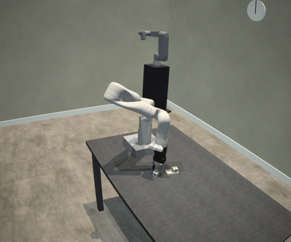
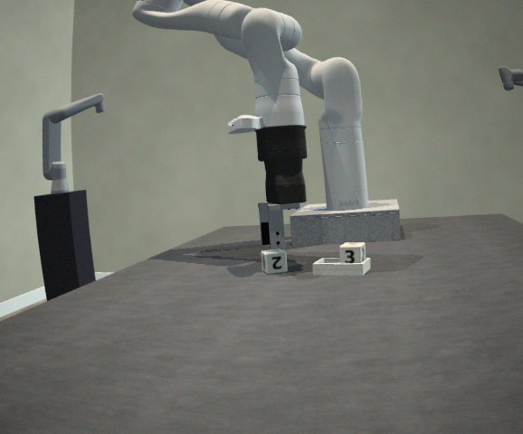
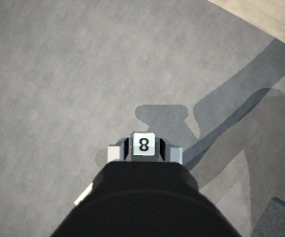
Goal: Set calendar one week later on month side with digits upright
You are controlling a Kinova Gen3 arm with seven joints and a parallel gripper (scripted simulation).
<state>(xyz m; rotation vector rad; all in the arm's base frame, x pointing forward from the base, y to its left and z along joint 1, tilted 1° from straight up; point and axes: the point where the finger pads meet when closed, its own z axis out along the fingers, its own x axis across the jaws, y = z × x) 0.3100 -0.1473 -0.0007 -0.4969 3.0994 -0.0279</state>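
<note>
Beside the tray (image 1: pixel 168 172) (image 2: pixel 337 268), loose cube: the cube (image 1: pixel 155 174) (image 2: pixel 273 261) (image 3: pixel 144 144) stands flat on the table (image 1: pixel 192 197) (image 2: pixel 261 345) (image 3: pixel 58 84), a short way from the tray's open end; its top reads 8, and a 2 shows on one side, upside down in the exterior view.
Cube in tray: the second cube (image 1: pixel 174 169) (image 2: pixel 352 252) occupies the tray's other end, with an upright 3 facing the exterior view.
Vacant end of tray: probably reserved for the loose cube, once the needed digit faces the month side.
Tray: flat on the table; month's name not legible.
Gripper (image 1: pixel 156 167) (image 2: pixel 271 246) (image 3: pixel 144 145): to the loose cube's side of the tray, pointing down, fingers apart, nothing clamped.
Reason for pose: the fingers appear lined up to straddle the loose cube, likely for a turn or regrasp.
Caution: a low, off-centre descent could knock the cube.
</note>
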